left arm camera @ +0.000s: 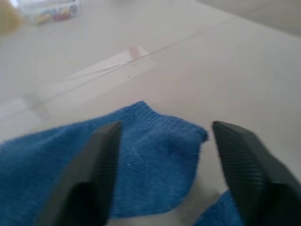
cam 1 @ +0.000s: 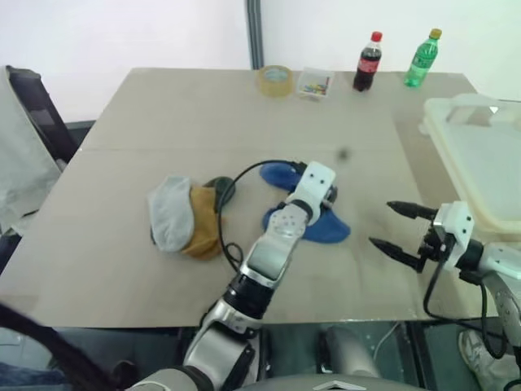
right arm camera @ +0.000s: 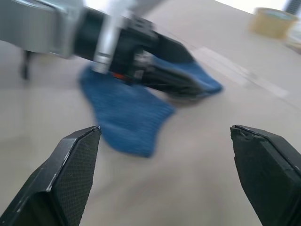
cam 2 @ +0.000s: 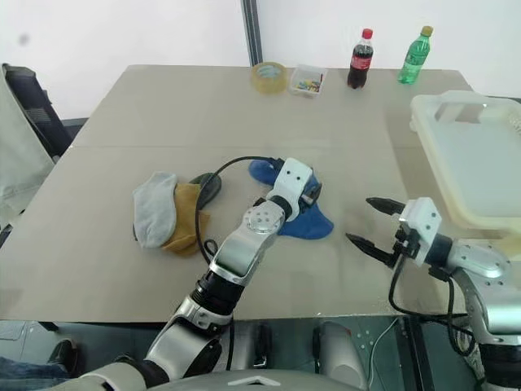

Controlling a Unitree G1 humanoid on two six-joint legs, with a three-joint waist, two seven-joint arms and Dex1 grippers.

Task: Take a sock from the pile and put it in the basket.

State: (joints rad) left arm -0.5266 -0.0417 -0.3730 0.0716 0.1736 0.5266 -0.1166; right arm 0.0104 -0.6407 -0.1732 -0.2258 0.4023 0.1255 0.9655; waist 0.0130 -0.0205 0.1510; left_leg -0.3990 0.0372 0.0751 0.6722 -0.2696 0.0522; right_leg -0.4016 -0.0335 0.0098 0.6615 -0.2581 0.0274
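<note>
Blue knit lay flat on the desk's middle, where a blue sock (cam 1: 321,226) had been drawn apart from the pile (cam 1: 186,217), with the left gripper (left arm camera: 162,155) spread wide over it, holding nothing. The right gripper (cam 1: 400,228) was held wide and empty between sock and basket (cam 1: 480,155) at the desk's right edge, seemingly for a handover.

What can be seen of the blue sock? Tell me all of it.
The blue sock is a soft, knitted, ribbed piece in bright blue, lying flat and crumpled on the table, apart from the grey, mustard and dark socks. Part of it sticks out beyond the left arm, another blue sock lies nearer the right gripper. The left gripper sits over it, fingers spread to either side of a folded edge, not closed on it. The right gripper, open, is clear of it.
</note>
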